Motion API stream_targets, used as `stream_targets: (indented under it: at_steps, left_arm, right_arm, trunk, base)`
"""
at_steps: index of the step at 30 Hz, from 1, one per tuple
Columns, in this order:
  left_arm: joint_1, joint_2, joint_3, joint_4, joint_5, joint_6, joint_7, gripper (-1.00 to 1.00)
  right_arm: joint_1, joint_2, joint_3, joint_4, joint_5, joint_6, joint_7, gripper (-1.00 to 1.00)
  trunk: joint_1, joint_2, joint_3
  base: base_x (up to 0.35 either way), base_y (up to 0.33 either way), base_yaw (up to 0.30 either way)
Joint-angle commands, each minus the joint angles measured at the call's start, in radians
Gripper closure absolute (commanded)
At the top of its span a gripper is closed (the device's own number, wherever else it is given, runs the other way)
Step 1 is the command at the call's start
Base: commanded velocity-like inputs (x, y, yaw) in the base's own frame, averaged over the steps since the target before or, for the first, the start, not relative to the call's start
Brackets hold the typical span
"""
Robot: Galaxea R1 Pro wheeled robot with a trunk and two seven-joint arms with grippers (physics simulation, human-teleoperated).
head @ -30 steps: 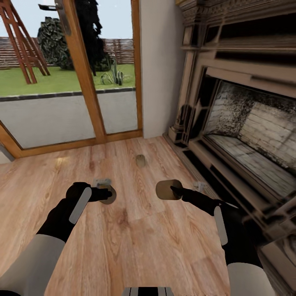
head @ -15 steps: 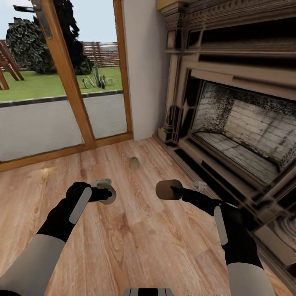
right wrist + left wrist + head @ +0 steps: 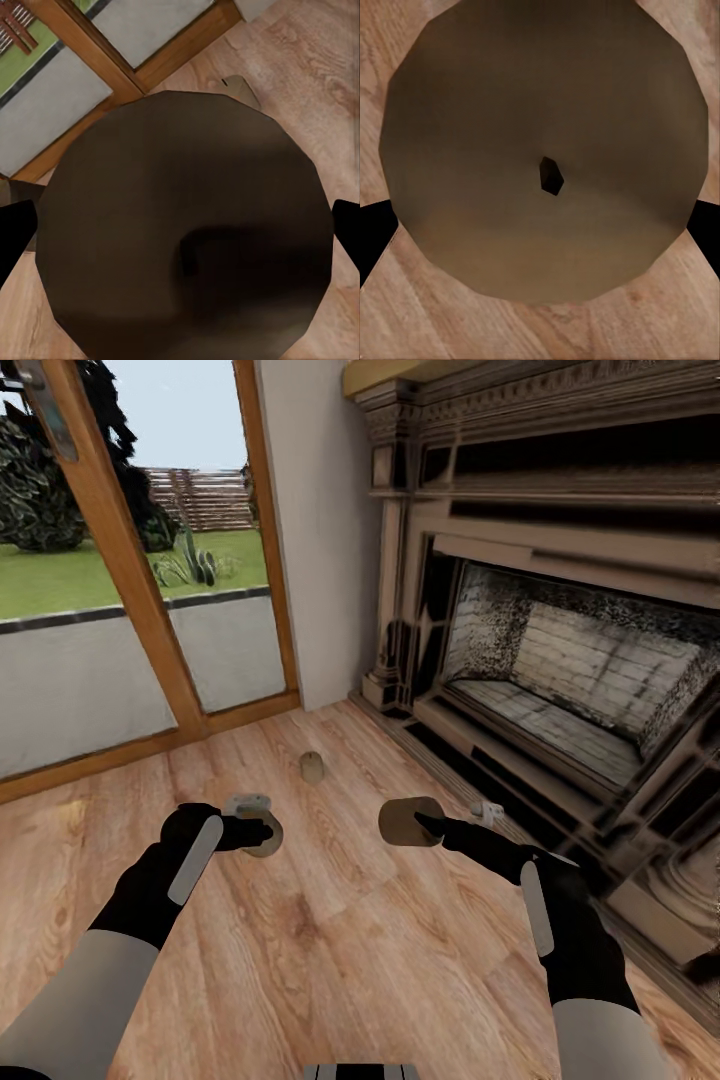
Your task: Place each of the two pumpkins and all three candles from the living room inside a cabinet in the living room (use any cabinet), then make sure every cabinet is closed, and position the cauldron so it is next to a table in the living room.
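Observation:
Both hands hold a candle over the wooden floor. In the head view my left gripper [image 3: 258, 831] is shut on a grey-brown candle [image 3: 266, 841], and my right gripper [image 3: 420, 824] is shut on another candle [image 3: 400, 821]. The left wrist view looks onto the flat top of its candle [image 3: 540, 112] with a dark wick, black fingers [image 3: 372, 241] at either side. In the right wrist view a darker candle [image 3: 187, 225] sits between black fingers [image 3: 15, 234]. A third candle [image 3: 311, 766] stands upright on the floor ahead, between the two arms.
A large stone-and-brick fireplace [image 3: 560, 660] with a raised hearth step runs along the right. A wood-framed glass door [image 3: 110, 600] to the garden is at the left, with a white wall section [image 3: 320, 540] between them. Open plank floor [image 3: 330, 940] lies around the arms.
The whole view has swung to the right, so the door slid left and more fireplace shows. Both grippers keep their candles in the same pose.

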Motion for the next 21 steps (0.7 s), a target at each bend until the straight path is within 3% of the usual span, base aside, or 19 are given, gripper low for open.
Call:
stream_targets:
  at_steps: [1, 6, 13, 21]
  left_arm:
    - [0.000, 0.000, 0.000, 0.000, 0.000, 0.000, 0.000, 1.00]
    - [0.000, 0.000, 0.000, 0.001, 0.000, 0.000, 0.000, 1.00]
    - [0.000, 0.000, 0.000, 0.001, 0.000, 0.000, 0.000, 1.00]
    - [0.000, -0.004, 0.000, 0.017, 0.000, 0.000, 0.000, 1.00]
  right_arm:
    - [0.000, 0.000, 0.000, 0.000, -0.001, 0.000, 0.000, 1.00]
    - [0.000, 0.000, 0.000, 0.000, -0.001, 0.000, 0.001, 1.00]
    - [0.000, 0.000, -0.001, 0.000, -0.001, 0.000, 0.001, 1.00]
    - [0.000, 0.000, -0.001, 0.001, -0.004, 0.000, 0.004, 1.00]
  trunk:
    - [0.000, 0.000, 0.001]
    - [0.000, 0.000, 0.002]
    - [0.000, 0.000, 0.007]
    - [0.000, 0.000, 0.012]
  base:
    - [0.078, 0.272, -0.210]
    - [0.078, 0.260, -0.092]
    - [0.078, 0.241, -0.249]
    - [0.015, 0.036, -0.270]
